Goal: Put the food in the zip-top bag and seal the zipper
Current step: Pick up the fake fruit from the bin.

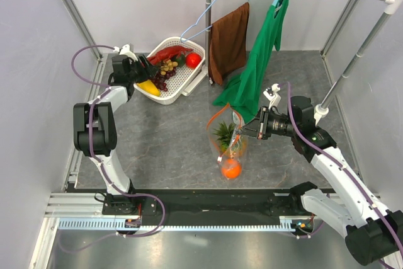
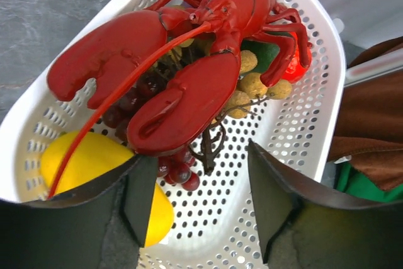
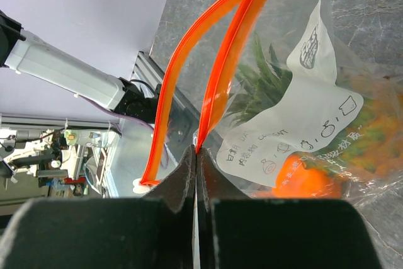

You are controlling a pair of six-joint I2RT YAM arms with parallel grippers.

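The clear zip-top bag hangs open at mid-table. My right gripper is shut on its red-orange zipper strip and holds the mouth up. Inside lie an orange ball and a pineapple with green leaves; both show through the plastic in the right wrist view, ball, leaves. My left gripper is open over the white basket. A yellow fruit lies by its left finger. A tan longan bunch lies under a red lobster.
The white mesh basket stands at the back left, with dark red grapes and a red fruit. A brown cloth and a green cloth hang from a rack behind the bag.
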